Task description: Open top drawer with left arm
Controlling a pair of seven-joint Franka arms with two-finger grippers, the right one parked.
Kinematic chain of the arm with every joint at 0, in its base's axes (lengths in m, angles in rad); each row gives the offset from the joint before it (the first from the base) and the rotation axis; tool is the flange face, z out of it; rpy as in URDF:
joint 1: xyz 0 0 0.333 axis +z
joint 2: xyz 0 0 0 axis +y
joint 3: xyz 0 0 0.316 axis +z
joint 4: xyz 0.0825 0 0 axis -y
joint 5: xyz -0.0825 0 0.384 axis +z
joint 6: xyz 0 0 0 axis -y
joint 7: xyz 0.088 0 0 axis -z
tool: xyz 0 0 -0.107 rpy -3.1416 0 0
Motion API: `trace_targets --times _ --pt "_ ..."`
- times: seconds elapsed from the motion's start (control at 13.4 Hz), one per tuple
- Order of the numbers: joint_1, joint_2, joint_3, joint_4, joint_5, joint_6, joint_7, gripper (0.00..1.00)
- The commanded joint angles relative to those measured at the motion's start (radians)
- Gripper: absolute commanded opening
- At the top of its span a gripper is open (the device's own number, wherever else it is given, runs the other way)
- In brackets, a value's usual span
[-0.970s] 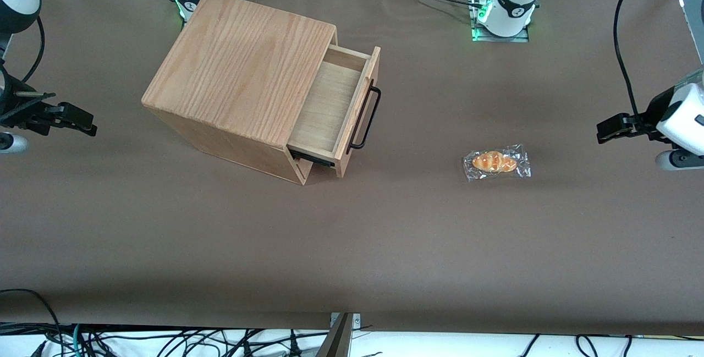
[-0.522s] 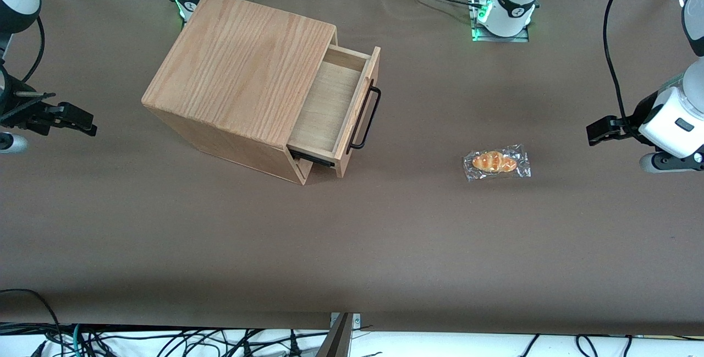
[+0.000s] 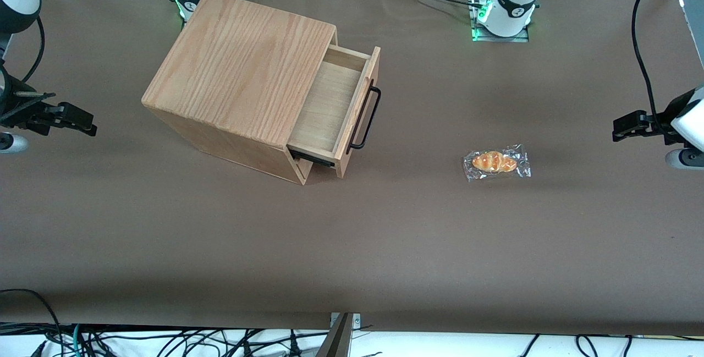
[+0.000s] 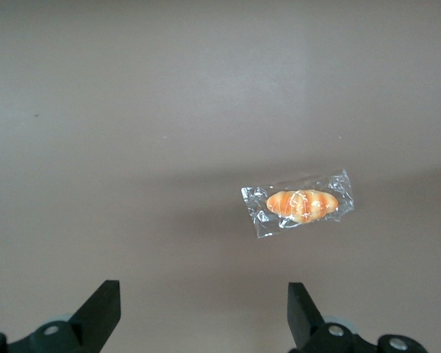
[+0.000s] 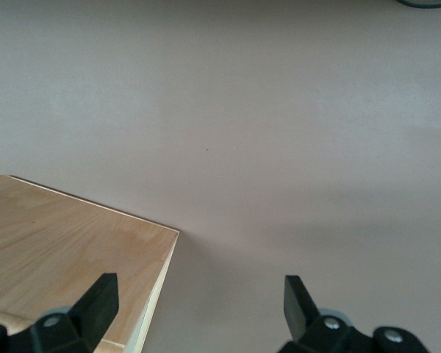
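The oak-grain box [image 3: 242,65] stands on the brown table toward the parked arm's end. Its top drawer [image 3: 330,106] is pulled partly out, and its bare light-wood floor shows. The black bar handle [image 3: 366,117] on the front panel is free, with nothing touching it. The left arm's gripper [image 3: 624,126] hovers at the working arm's end of the table, far from the drawer. Its fingers [image 4: 103,309] stand wide apart and empty over bare table in the left wrist view, so my left gripper [image 4: 203,294] is open.
A wrapped bread roll [image 3: 496,162] lies on the table between the drawer and the left gripper; it also shows in the left wrist view [image 4: 300,204]. The left arm's base [image 3: 509,10] stands at the table's back edge. A corner of the box top [image 5: 59,250] shows in the right wrist view.
The left gripper came a little toward the bread roll, then drew back toward the working arm's end of the table. The drawer and the roll have not moved.
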Motion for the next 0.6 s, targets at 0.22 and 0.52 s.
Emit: trace_targets --times 0.22,0.52 --pt "-0.016 -0.014 0.057 -0.030 -0.106 0.001 0.105 1.00" --pt "-0.026 -0.013 0.057 -0.030 -0.098 0.003 0.085 1.00"
